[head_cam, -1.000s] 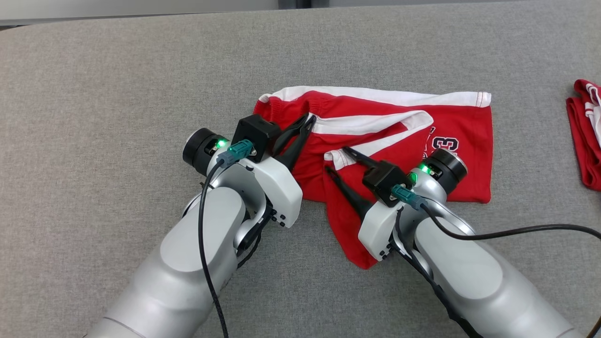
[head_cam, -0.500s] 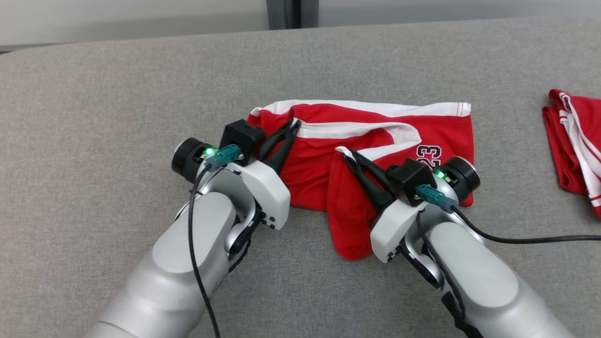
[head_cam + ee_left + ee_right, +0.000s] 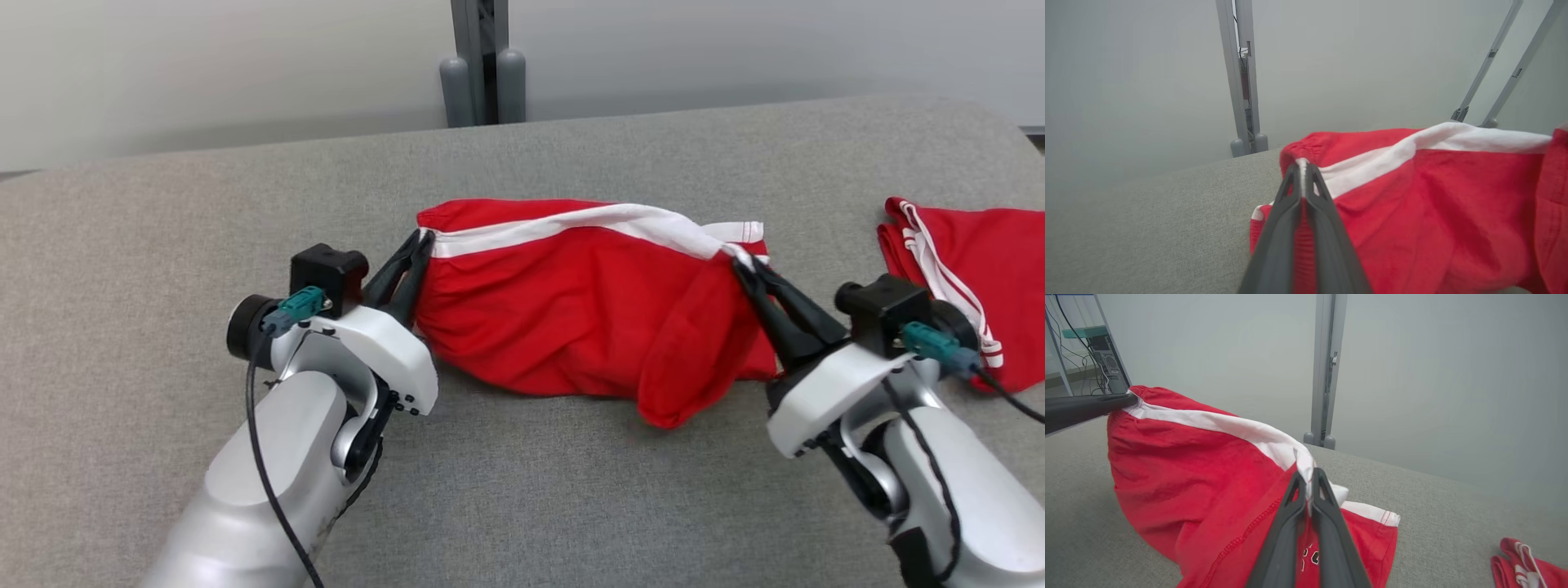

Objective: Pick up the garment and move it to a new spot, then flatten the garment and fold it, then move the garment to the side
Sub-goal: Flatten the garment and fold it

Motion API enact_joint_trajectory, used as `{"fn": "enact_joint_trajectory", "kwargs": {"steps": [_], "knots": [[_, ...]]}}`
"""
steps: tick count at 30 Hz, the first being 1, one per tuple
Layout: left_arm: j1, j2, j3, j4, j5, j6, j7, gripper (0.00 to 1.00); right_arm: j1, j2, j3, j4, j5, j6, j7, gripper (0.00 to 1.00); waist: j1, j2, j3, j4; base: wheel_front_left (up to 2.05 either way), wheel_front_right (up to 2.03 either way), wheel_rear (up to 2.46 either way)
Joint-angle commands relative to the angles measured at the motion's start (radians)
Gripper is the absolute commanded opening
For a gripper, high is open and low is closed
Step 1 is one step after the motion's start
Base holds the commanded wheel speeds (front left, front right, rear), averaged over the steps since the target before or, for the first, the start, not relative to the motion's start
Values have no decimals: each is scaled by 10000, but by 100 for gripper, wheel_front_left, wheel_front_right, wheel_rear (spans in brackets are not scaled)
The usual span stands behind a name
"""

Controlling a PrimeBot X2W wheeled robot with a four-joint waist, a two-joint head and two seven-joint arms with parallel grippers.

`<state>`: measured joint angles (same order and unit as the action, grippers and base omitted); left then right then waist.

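Grey padded surface (image 3: 163, 245): bearing everything.
Red garment (image 3: 571, 318): hanging at centre with its lower folds on the surface. Both pincers are pulling the white-striped edge taut, presumably to spread it for flattening.
Second red garment (image 3: 971, 253): lying at three o'clock.
Left gripper (image 3: 421, 238): clenching the nine-o'clock corner.
Right gripper (image 3: 740, 261): pinching the three-o'clock end. Its wrist view is revealing printed numerals (image 3: 1308, 555) that the head view's drape is covering.

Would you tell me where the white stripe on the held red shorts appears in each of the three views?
Head view: the white stripe tops the red shorts, centre, between the left gripper and the right gripper.
Left wrist view: right of centre, rising rightward from the left gripper.
Right wrist view: upper left, sloping down to the right gripper.
Shared landmark: the grey upright post behind the table.
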<state>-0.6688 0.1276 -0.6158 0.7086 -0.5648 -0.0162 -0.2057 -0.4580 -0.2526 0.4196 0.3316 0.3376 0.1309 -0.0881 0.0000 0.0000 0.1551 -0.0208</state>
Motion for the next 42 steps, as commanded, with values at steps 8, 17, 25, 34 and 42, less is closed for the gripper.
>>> {"fn": "enact_joint_trajectory", "kwargs": {"steps": [8,17,25,34,42], "knots": [[366,444,649,-652,-409,321,-313,0,225,-461,-1121,-192,523,-3,339,0,0,0,-425,29,0,0,0],[628,795,1163,-1720,-664,570,-438,0,-630,-819,-1048,-478,687,-3,241,0,0,0,-943,138,0,0,0],[586,1148,1670,-2803,-890,1063,-344,0,-1629,-1507,-322,-917,395,-3,-693,0,0,0,-1462,188,0,0,0],[1142,1324,1726,-3576,-1069,1421,-16,0,-1219,-1808,-12,-381,804,-4,-759,0,0,0,-1458,254,0,0,0],[1490,1216,1442,-3303,-1072,1358,69,0,-405,-1970,325,279,1410,-6,-681,100,0,0,-1136,200,0,0,0]]}}
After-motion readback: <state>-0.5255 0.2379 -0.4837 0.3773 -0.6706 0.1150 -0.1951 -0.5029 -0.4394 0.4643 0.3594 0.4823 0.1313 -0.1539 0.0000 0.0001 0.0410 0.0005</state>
